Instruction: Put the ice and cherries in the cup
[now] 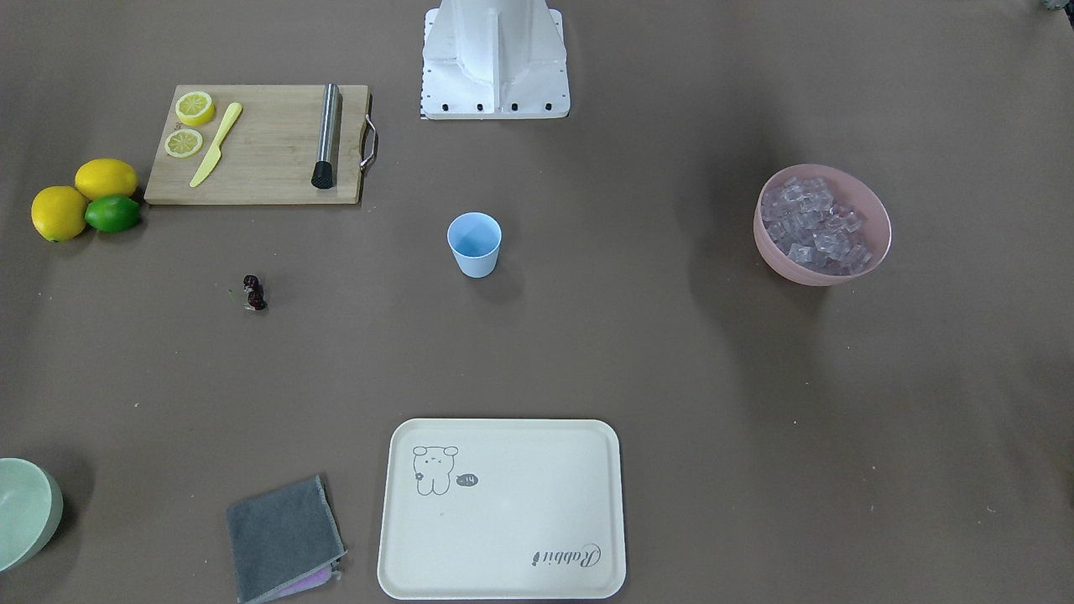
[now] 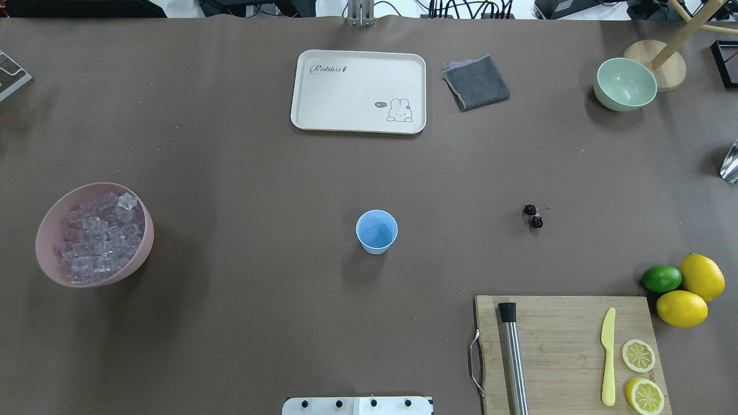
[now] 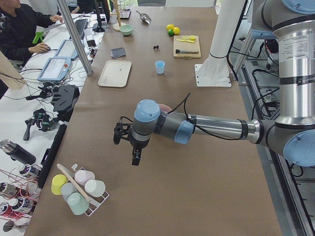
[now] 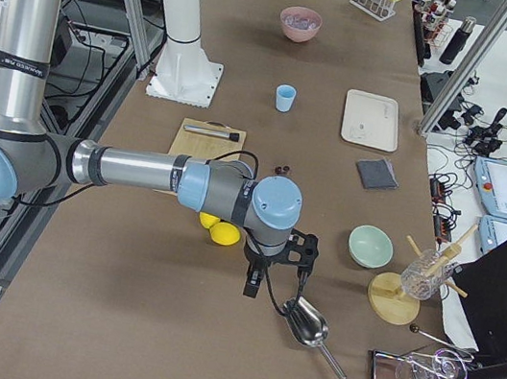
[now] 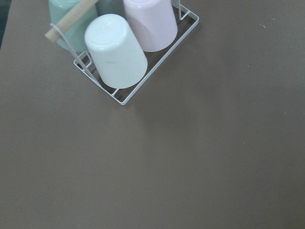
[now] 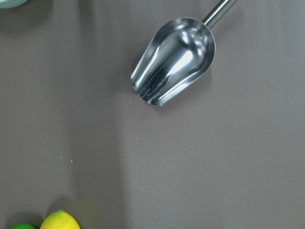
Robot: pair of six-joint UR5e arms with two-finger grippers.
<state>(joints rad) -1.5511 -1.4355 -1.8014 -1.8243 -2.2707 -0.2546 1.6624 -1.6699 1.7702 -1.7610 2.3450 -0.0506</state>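
The left gripper [image 3: 135, 160] hangs over bare table. Beyond it, toward the middle, the ice [image 2: 95, 239] is all heaped in its pink bowl [image 2: 41, 236]. Farther on is the cup [image 2: 376, 231] — empty, so nothing is done yet. The cherries [image 2: 533, 216] lie loose between the cup and the right gripper [image 4: 253, 292], which hangs just beside a metal scoop [image 6: 174, 59]. Neither wrist camera shows fingers — but both grippers are wide open.
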